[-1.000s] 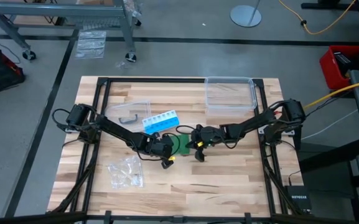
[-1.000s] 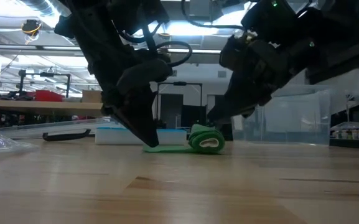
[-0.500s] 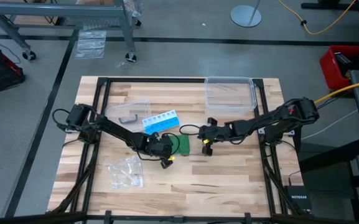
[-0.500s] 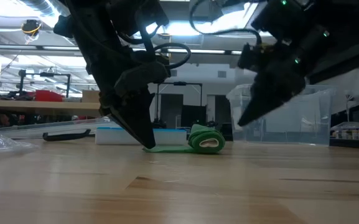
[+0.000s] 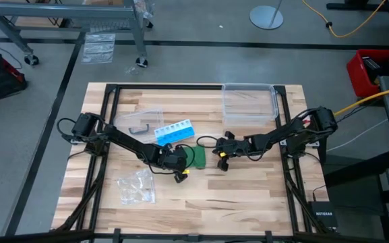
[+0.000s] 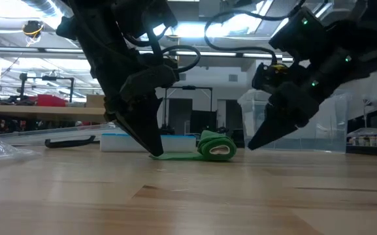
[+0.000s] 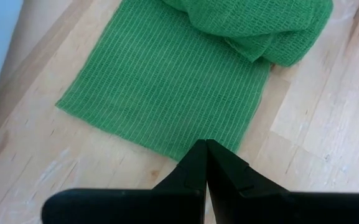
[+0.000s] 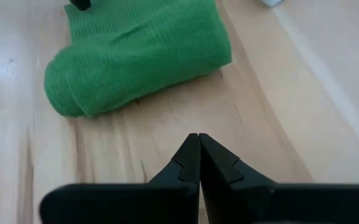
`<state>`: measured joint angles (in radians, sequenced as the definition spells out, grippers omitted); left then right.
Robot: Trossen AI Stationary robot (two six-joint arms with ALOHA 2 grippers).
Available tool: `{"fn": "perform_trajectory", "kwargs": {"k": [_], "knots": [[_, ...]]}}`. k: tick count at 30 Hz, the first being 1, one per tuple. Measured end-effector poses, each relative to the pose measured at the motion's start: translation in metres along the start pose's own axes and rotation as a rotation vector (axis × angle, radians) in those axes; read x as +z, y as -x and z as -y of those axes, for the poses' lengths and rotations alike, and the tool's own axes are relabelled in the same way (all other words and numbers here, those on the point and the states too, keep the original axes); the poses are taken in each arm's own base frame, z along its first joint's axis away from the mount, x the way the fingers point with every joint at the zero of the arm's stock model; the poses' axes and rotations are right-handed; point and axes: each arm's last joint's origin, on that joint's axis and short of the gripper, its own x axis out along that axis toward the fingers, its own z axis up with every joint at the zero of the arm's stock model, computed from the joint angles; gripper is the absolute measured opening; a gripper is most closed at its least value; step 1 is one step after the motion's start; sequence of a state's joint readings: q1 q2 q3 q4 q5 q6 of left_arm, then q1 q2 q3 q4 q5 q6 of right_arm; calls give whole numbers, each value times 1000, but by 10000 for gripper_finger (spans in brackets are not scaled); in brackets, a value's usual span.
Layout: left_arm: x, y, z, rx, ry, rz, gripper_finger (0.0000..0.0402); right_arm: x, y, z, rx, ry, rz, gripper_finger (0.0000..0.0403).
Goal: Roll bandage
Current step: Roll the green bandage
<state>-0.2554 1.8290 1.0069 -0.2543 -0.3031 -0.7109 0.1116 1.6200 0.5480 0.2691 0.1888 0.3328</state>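
- Bandage (image 5: pixel 198 156): green knit strip near the middle of the tabletop (image 5: pixel 248 196), partly rolled. The roll is at its 3 o'clock end in the high view; a flat tail runs toward 9 o'clock.
- Left tool (image 5: pixel 180 175): clenched, empty, tips pressed down at the tail's free edge, seemingly pinning it to the wood.
- Right tool (image 5: pixel 220 164): clenched, empty, tips just above the wood, just beside the roll at its 3 o'clock side, not touching it.
- Handling, as a guess: the fabric looks light, soft and limp, with an open weave. It should crumple or slide under a push, and the loose, uneven roll could unwind if left free.
- Where to take hold: probably at the roll's ends or across its top, turning it toward the pinned tail; the tail edge needs holding flat.
- Nearby: pill organizer (image 5: pixel 173 131) at 11 o'clock of the bandage, clear box (image 5: pixel 249 101) at 1 o'clock, plastic bag (image 5: pixel 137 187) at 8 o'clock.
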Motion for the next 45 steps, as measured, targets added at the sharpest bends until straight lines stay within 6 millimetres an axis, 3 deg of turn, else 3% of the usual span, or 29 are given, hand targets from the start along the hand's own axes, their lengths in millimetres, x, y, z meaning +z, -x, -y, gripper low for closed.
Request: {"fn": "perform_trajectory", "kwargs": {"k": [11,26,34,40,45], "knots": [[0,0,0,-2,9,3,0,1,-21,-7,86,-13,35,4],[0,0,0,-2,15,2,0,38,-22,-21,151,32,133,4],[-1,0,1,-4,12,1,0,44,-24,-23,146,51,149,4],[-3,1,3,-7,5,0,0,41,-43,-27,158,58,113,4],[-4,2,5,-10,0,-2,0,45,-37,-27,172,69,127,4]]}}
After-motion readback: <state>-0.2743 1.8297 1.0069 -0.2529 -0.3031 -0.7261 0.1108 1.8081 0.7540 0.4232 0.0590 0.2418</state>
